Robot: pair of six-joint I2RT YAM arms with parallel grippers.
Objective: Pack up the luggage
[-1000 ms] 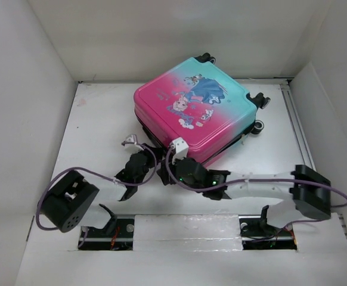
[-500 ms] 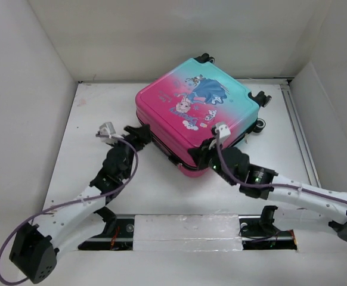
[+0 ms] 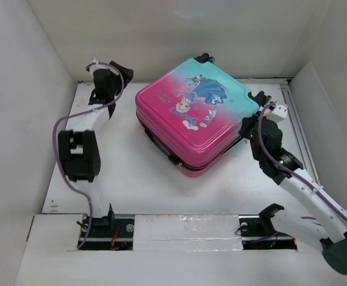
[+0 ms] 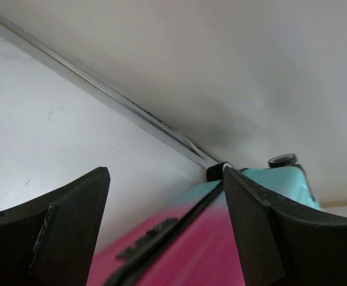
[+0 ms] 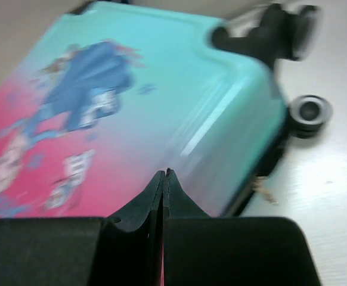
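Note:
The luggage [image 3: 194, 113] lies flat and closed in the middle of the table, pink at the near end and teal at the far end, with the princess print facing up. My left gripper [image 3: 124, 72] hovers open by the back left, apart from the case. Between its fingers [image 4: 72, 232] the left wrist view shows the luggage [image 4: 179, 244] side with its black zipper line. My right gripper [image 3: 245, 126] is shut with nothing in it, beside the case's right edge near the wheels. In the right wrist view, the right gripper [image 5: 166, 174] points over the teal lid of the luggage [image 5: 132, 101].
White walls box in the table on the left, back and right. A metal rail [image 3: 299, 128] runs along the right side. Black-and-white wheels [image 5: 307, 110] stick out at the case's far right corner, and a small zipper pull [image 5: 263, 190] hangs there.
Both arms left the case's near front edge. The left swung to the back left corner and opened. The right moved to the case's right side and shut.

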